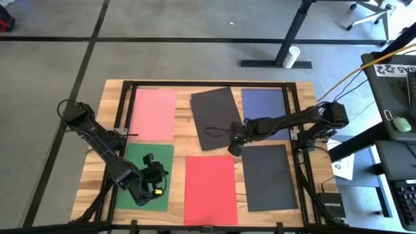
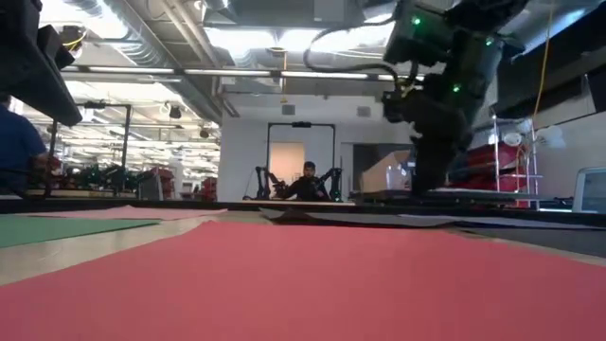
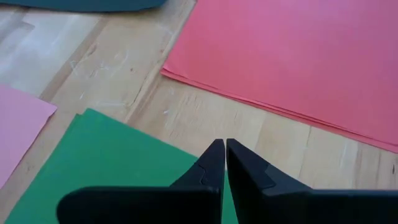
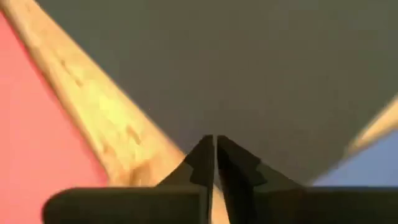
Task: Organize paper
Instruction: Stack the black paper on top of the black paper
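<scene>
Seen from above, on the light wooden table [image 1: 97,159], left to right. At upper left, a thin matte pink paper sheet [image 1: 154,114] lying flat. Below it, at lower left, a matte green paper sheet [image 1: 146,170] with the left gripper [image 1: 155,184] over its lower part, fingers [image 3: 211,165] pressed together with only a hairline gap, holding nothing. At lower centre, a flat red paper sheet [image 1: 209,190], apart from the green one with bare wood between. Above it, at upper centre, a tilted dark grey paper sheet [image 1: 216,117], its right side overlapping a navy blue paper sheet [image 1: 265,104]. At that grey sheet's lower right corner, the right gripper [image 1: 235,139], fingers [image 4: 205,158] closed; possibly pinching the sheet's edge, though hard to confirm. At lower right, a second dark grey paper sheet [image 1: 269,175], lying flat.
</scene>
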Robot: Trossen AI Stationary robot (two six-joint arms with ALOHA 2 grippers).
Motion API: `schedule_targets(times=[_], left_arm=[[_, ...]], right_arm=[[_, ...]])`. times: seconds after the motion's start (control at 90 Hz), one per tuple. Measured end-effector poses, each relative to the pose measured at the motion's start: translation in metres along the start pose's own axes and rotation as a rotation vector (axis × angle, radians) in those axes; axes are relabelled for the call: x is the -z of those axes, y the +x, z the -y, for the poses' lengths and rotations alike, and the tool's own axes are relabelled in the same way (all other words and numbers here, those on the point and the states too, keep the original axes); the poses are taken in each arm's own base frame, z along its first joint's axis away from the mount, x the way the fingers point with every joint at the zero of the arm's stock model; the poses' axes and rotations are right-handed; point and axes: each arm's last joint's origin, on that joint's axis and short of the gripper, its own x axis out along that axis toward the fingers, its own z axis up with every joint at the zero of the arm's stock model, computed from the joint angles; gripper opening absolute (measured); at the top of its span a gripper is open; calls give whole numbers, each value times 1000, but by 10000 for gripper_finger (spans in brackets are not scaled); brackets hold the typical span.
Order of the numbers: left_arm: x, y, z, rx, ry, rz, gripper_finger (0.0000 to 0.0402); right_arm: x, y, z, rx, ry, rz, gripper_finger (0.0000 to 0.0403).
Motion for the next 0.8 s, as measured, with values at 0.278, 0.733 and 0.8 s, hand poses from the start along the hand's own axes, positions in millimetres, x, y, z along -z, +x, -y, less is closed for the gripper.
schedule_targets(times=[0.278,0.733,0.8], left_arm=[[-1,0,0,-7,-2,16,0],[-1,0,0,-7,-7,17,0],[-1,0,0,-7,-6,17,0]], right_arm=[[-7,39,3,-30,17,-31,0],[-41,44,-5,-167,0,149,0],[-54,29,-11,-235,-70,200,0]])
